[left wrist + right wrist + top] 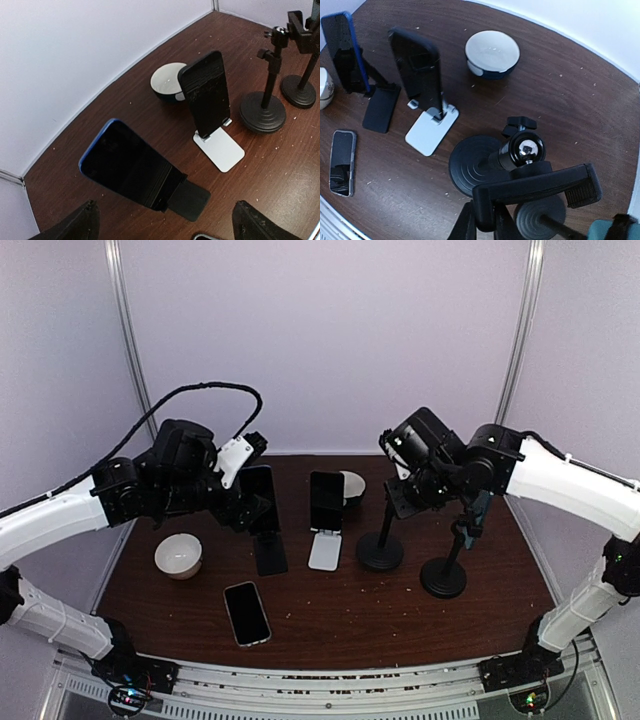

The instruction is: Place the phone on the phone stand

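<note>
At the left of the top view we see a white bowl (179, 555) on the brown table (400, 625). Just above and to its right is the left gripper (165, 215), its jaws spread wide and holding nothing. A blue-cased phone (260, 498) leans on a black stand (271, 556) just beyond its fingers. Below that stand, toward the lower middle of the frame, the flat phone (246, 612) lies screen up on the table, apart from every stand. At the centre a dark phone (326, 500) rests nearly upright on a white stand (325, 552), with a dark bowl (353, 487) just behind it to the right. Right of centre we find a round-based pole stand (380, 552). The right gripper (484, 220) is at its top, jaws narrow and pinching the left end of that stand's clamp (535, 190), one finger pressed to either side. A second pole stand (443, 578) is furthest right, a little lower in the frame.
</note>
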Motion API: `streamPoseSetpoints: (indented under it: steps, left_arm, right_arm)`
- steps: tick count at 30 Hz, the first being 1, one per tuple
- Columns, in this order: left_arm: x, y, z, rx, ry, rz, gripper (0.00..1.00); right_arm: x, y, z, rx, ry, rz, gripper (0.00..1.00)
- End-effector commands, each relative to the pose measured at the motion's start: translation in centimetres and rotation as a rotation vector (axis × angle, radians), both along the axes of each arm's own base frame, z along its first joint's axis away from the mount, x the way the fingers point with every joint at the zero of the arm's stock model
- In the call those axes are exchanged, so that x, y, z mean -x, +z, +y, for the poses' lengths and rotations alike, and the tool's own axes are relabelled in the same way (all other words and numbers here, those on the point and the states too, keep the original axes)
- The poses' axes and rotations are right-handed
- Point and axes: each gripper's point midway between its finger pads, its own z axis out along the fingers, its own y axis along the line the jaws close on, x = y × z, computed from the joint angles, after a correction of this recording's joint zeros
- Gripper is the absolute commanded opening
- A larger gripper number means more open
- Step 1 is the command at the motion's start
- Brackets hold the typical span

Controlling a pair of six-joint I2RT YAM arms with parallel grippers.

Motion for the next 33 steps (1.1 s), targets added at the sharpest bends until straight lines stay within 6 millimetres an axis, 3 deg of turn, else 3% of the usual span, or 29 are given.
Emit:
streamPoseSetpoints:
  steps: [1,5,10,12,14,18,24,28,33]
  left_arm:
    - [0.5,-1.4,2.5,0.013,0.115,0.058,0.95]
    - [1.1,-3.1,4.1,-0.013,0.185,0.116,0.93]
    - [2.4,-6.7,5.6,-0.055,0.243,0.224,0.88]
    - [3.1,-8.6,6.0,-0.080,0.259,0.280,0.83]
    - [3.8,-10.9,6.0,-0.107,0.255,0.348,0.81]
    - [4.8,-15.9,6.2,-0.169,0.265,0.449,0.82]
    - [4.9,-21.0,5.5,-0.154,0.236,0.570,0.89]
    - [4.3,-21.8,5.6,-0.091,0.245,0.590,0.91]
    - [5.4,-23.1,3.6,-0.012,0.149,0.663,0.87]
  right_arm:
    - [2.0,-0.4,2.7,-0.084,-0.025,-0.039,0.00]
    - [3.5,-1.5,4.7,-0.049,0.015,-0.021,0.00]
    - [4.2,-1.6,5.0,-0.041,0.005,-0.020,0.02]
    - [4.4,-1.5,5.0,-0.046,0.006,-0.021,0.23]
    - [4.6,-1.0,4.9,-0.045,0.008,-0.037,0.52]
    - [4.8,0.1,5.0,-0.028,0.012,-0.059,0.74]
    - [6.0,1.4,5.9,-0.027,0.040,-0.079,0.82]
    - [6.9,1.3,6.2,-0.016,0.054,-0.079,0.83]
    - [7.3,1.3,5.8,0.003,0.047,-0.090,0.83]
